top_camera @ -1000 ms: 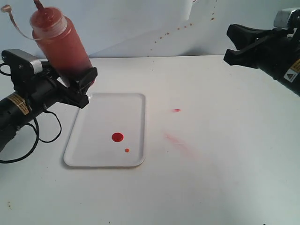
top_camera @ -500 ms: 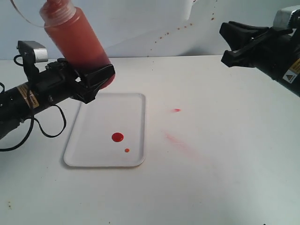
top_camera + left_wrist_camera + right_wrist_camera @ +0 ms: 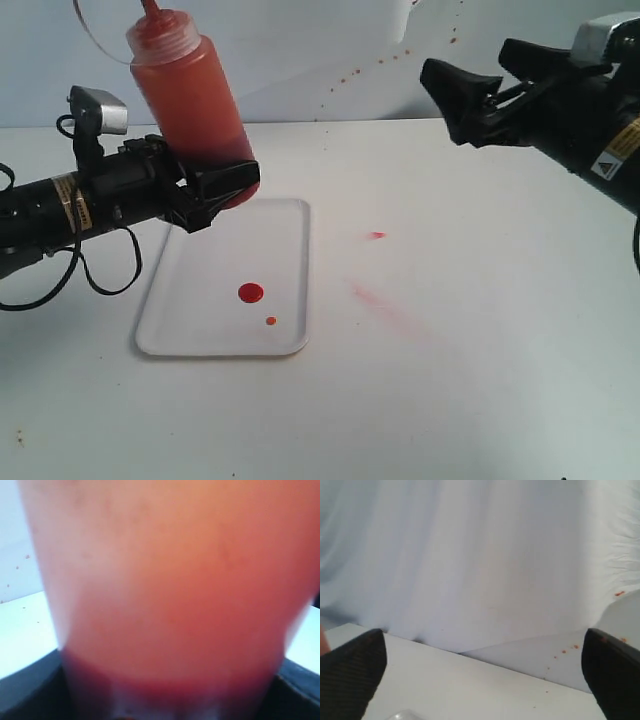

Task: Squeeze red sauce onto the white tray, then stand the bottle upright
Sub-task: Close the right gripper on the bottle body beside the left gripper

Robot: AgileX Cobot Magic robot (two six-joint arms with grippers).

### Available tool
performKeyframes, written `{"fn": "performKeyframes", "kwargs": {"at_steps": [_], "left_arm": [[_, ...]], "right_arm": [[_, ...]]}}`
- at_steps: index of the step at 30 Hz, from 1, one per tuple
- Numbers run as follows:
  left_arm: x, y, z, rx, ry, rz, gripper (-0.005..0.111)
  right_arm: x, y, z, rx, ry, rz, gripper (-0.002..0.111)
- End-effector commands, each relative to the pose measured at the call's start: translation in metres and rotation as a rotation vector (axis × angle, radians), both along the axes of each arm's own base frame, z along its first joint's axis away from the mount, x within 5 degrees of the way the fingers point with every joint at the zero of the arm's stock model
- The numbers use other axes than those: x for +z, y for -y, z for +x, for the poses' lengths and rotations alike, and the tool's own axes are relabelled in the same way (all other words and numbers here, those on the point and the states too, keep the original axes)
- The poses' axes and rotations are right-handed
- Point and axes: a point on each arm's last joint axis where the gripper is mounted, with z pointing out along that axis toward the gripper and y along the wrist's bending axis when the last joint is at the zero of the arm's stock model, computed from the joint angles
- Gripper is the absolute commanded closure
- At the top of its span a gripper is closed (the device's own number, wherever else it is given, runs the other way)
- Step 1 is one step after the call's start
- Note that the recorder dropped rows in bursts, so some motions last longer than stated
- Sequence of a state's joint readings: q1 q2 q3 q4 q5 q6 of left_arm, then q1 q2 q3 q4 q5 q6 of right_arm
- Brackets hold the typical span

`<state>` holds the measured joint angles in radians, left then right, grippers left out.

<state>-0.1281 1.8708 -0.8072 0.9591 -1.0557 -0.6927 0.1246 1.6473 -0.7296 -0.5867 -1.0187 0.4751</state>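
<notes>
The left gripper (image 3: 220, 190) has its black jaws clamped on the lowest part of the translucent, orange-red plastic squeeze bottle (image 3: 190, 100). In the left wrist view the bottle's blurred body fills the frame. It hangs clear of the tabletop (image 3: 480, 380), nozzle up and leaning a little, with its base over the middle of the far edge of the flat white plastic tray (image 3: 215, 250). The pointed red nozzle (image 3: 152, 8) runs out of the top of the exterior view, and the thin tether (image 3: 100, 42) loops beside it. No cap can be seen.

The right gripper (image 3: 465, 75) stands wide open and empty, above the far right of the tabletop and well apart from the bottle.

The red sauce is already on the tray as a round glossy blob (image 3: 250, 293) near the middle of its near half, with a smaller orange-red dot (image 3: 271, 321) closer to the near right corner.

The likeliest mishaps:
- **Tipping:** if the jaws let go while the bottle leans or hangs above the surface, it would probably fall over.
- **Rocking:** a base set down on the tray's raised rim would sit unevenly.
- **Squirting:** a tighter grip on the soft wall could push sauce out of the uncapped nozzle.

Faint pink smears (image 3: 378, 298) on the bare tabletop right of the tray, and red specks on the white cloth backdrop (image 3: 360, 70), suggest such spills happen here.

The bottle shows no label. Each arm carries a yellow-and-black sticker, the left (image 3: 66, 192) and the right (image 3: 612, 160), and their print is too small to read.
</notes>
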Motion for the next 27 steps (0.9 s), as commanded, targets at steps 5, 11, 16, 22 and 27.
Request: {"fn": "performKeyframes", "kwargs": {"at_steps": [5,11,16,22,27], "left_arm": [[0.011,0.005,-0.002,-0.059,0.048,-0.046,0.107],[0.02,0.042,-0.012,-0.317,0.057,0.005,0.107],[0.018,0.061,-0.017,-0.345,0.05,0.051,0.107],[0.017,0.061,-0.017,-0.34,0.047,0.057,0.107],[0.016,0.061,-0.018,-0.356,0.049,0.071,0.107]], "right_arm": [[0.006,-0.07,-0.011,0.281,-0.069,-0.179,0.01],[0.008,-0.077,-0.014,0.377,-0.105,-0.213,0.01],[0.007,-0.08,-0.018,0.435,-0.057,-0.27,0.01],[0.007,-0.083,-0.025,0.525,-0.003,-0.301,0.01],[0.007,-0.084,-0.026,0.533,-0.001,-0.311,0.01]]}}
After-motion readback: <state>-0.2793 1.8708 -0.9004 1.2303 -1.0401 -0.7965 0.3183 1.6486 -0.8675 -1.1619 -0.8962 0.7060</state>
